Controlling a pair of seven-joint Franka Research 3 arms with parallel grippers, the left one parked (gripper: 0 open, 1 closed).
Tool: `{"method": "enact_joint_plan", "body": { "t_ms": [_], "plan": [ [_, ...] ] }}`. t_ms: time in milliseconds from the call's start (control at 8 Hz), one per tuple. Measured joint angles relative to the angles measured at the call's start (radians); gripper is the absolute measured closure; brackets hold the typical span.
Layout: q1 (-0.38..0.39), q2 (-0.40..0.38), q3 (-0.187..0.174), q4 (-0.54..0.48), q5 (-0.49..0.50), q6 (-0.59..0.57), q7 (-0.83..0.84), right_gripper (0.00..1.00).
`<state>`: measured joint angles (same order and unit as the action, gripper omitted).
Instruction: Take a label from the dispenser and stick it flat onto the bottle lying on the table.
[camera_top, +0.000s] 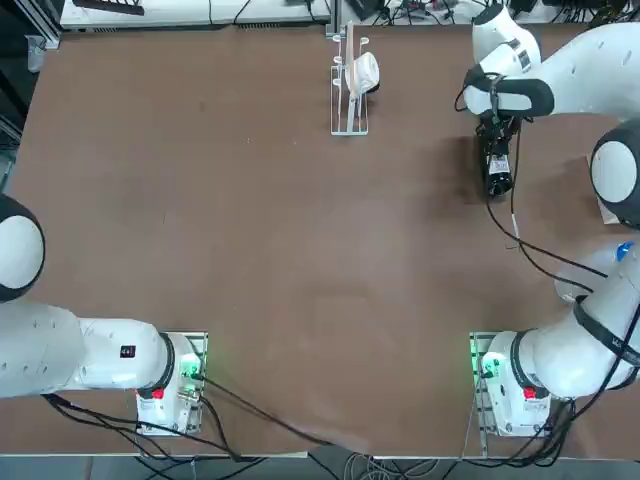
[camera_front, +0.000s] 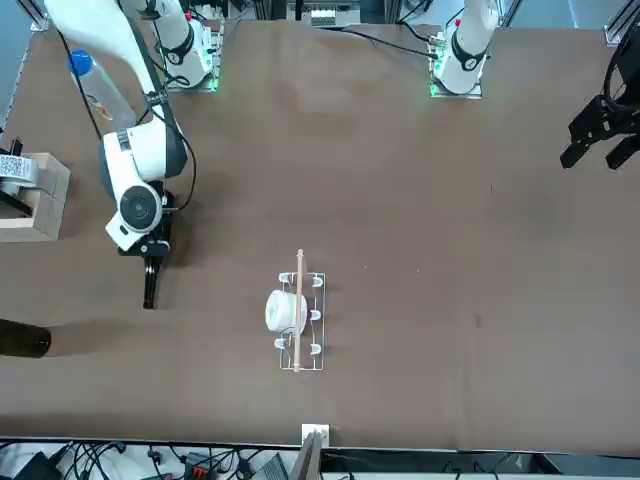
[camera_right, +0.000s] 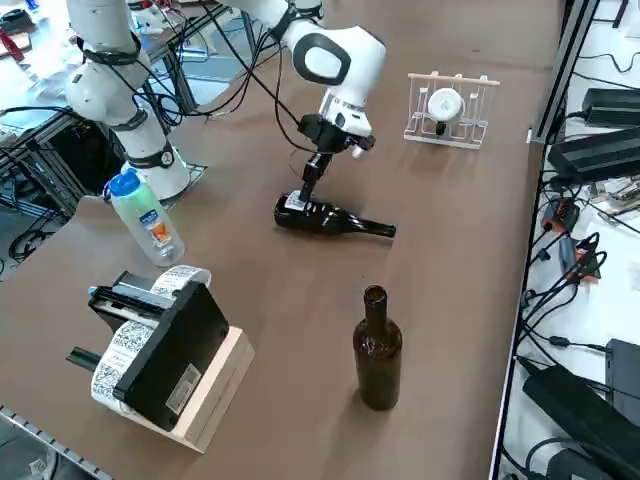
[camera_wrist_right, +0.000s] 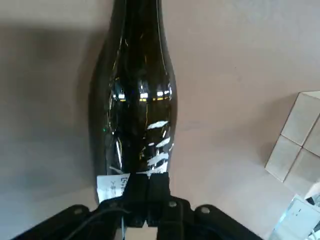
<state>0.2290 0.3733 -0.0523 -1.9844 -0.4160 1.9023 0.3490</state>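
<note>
- Right gripper (camera_wrist_right: 147, 187) is sitting closest to the wrist lens, fingers pressed together, tips bearing down on the label (camera_wrist_right: 112, 186) at the bottle's (camera_wrist_right: 136, 100) base end.
- Label print is showing but not reading out.
- Bottle is lying flat on the table (camera_right: 330, 300), neck pointing away from the gripper.
- Dispenser (camera_right: 449, 108) is standing well apart at the far edge.

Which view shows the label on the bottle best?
Right wrist view: the label lies on the bottle, under the shut right gripper. Right side shows a white patch; top and front hide it.
</note>
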Motion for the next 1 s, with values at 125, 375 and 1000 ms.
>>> {"method": "enact_joint_plan", "body": {
  "t_ms": [125,375,1000],
  "plan": [
    [0.001,0.000,0.001,0.000,0.000,0.001,0.002,0.98],
    [0.002,0.000,0.001,-0.001,0.000,0.002,0.002,0.98],
    [0.041,0.003,0.010,-0.008,0.003,0.003,0.074,0.98]
  ]
}}
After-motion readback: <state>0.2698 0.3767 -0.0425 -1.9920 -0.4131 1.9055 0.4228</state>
